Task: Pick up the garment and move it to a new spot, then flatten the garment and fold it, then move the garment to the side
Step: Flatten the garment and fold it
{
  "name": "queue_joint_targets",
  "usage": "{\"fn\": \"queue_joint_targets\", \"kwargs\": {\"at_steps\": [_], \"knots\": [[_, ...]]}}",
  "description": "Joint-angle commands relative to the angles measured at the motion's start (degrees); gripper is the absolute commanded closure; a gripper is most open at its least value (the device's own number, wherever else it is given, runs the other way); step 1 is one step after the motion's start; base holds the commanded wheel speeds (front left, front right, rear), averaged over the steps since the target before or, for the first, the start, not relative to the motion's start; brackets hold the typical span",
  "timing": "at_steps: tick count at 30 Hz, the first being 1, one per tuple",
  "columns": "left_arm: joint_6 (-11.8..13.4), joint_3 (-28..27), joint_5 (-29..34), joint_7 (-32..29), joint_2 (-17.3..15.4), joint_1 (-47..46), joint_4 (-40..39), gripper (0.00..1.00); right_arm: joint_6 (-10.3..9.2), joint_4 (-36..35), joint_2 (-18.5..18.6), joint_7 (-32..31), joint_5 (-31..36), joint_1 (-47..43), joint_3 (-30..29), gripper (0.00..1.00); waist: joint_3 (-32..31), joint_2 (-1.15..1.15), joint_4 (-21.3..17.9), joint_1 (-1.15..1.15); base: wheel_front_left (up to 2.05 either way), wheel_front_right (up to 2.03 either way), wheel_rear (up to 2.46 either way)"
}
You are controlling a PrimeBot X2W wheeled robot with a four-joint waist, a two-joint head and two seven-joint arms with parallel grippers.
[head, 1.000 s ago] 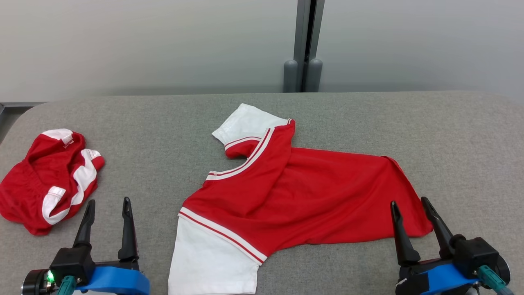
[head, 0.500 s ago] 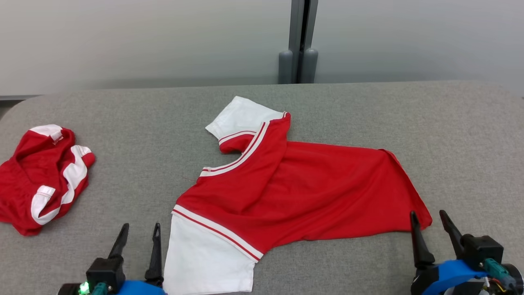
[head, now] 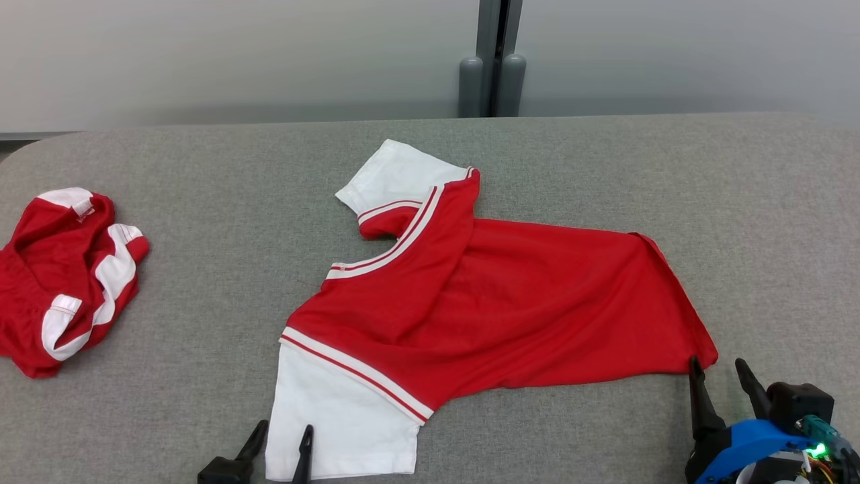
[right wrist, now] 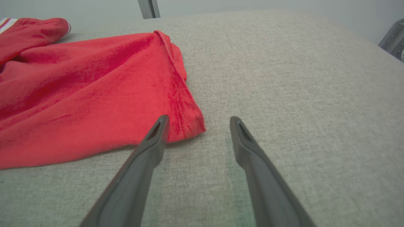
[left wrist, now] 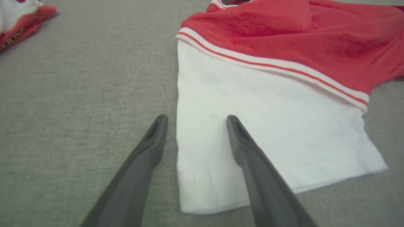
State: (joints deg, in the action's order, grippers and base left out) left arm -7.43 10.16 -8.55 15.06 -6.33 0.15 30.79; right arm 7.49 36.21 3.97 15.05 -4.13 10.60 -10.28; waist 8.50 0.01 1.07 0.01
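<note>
Now: garment [head: 484, 302] lies spread mid-frame on the bench [head: 201, 168]; left gripper [head: 285, 426], lower centre, fingers wide and empty, straddles the white sleeve [left wrist: 252, 126] edge; right gripper [head: 716, 363], lower right, likewise at the red hem corner [right wrist: 189, 126], presumably staged for pinching both ends.

Red shirt [head: 510, 302] with white sleeves and striped trim, spread sideways in the middle of the surface [head: 201, 269], rumpled, unfolded; collar [head: 376, 259] toward the left, hem [head: 678, 302] toward the right. Flat by the front edge, the near sleeve [head: 336, 417] — angled away, the far sleeve [head: 393, 178].
</note>
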Motion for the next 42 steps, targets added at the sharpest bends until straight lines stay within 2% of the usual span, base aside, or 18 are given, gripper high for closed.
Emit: {"fn": "queue_joint_targets", "kwargs": {"at_steps": [1,8,16,20,21,22,23,28,34,38,42], "knots": [[-0.1,0.7,-0.4,0.2,-0.4,0.7,0.4,0.0,0.01,0.7,0.4,0.2,-0.4,0.8,-0.1,0.0,0.0,-0.01,0.0,-0.01,0.0,0.0,0.0],[-0.1,4.7,-3.9,0.0,-1.1,0.0,2.8,0.0,0.01,5.4,1.5,0.2,-3.6,3.1,0.9,0.0,0.1,-0.01,0.3,-0.01,0.0,0.0,0.0],[-0.1,8.2,-6.3,-0.2,-0.8,-2.0,5.0,0.0,0.02,12.7,2.4,0.1,-7.4,6.3,5.4,0.0,0.2,-0.01,1.0,-0.01,0.0,0.0,0.0],[-0.1,10.1,-8.1,-0.3,-0.5,-2.9,6.6,0.0,0.02,13.1,2.4,0.1,-9.1,7.3,7.2,0.0,0.3,-0.01,1.2,-0.01,0.0,0.0,0.0],[-0.1,10.7,-9.0,-0.4,-0.4,-3.1,7.1,0.14,0.02,13.1,2.0,0.1,-10.3,7.4,7.5,0.48,0.3,-0.01,1.2,-0.01,0.0,0.0,0.0],[-0.1,11.2,-9.9,-0.4,-0.3,-3.3,7.5,0.61,0.02,12.7,1.8,0.1,-11.5,7.7,8.0,1.0,0.3,-0.01,1.2,-0.01,0.0,0.0,0.0],[-0.1,11.8,-10.6,-0.4,-0.3,-3.7,7.9,1.0,0.02,12.1,1.7,0.1,-12.2,7.8,8.5,1.0,0.3,-0.01,1.1,-0.01,0.0,0.0,0.0],[-0.1,13.6,-15.3,-0.2,-0.4,-5.4,6.3,1.0,0.01,7.8,2.0,0.1,-15.0,6.3,11.7,1.0,-0.1,-0.01,1.0,-0.01,0.0,0.0,0.0],[-0.1,11.5,-21.5,0.1,-1.0,-8.4,-2.7,1.0,0.02,-1.1,2.5,0.1,-19.3,5.9,16.5,1.0,-0.2,-0.01,0.6,-0.01,0.0,0.0,0.0],[-0.1,9.0,-26.0,0.1,-2.3,-14.6,-7.9,1.0,0.01,-6.2,3.7,0.1,-22.1,10.6,20.5,1.0,1.5,-0.01,0.2,-0.01,0.0,0.0,0.0],[-0.1,8.7,-30.4,-0.9,-4.8,-25.9,-8.0,1.0,0.01,-6.5,5.0,0.1,-26.4,19.4,24.3,1.0,4.3,-0.01,-0.4,-0.01,0.0,0.0,0.0]]}}
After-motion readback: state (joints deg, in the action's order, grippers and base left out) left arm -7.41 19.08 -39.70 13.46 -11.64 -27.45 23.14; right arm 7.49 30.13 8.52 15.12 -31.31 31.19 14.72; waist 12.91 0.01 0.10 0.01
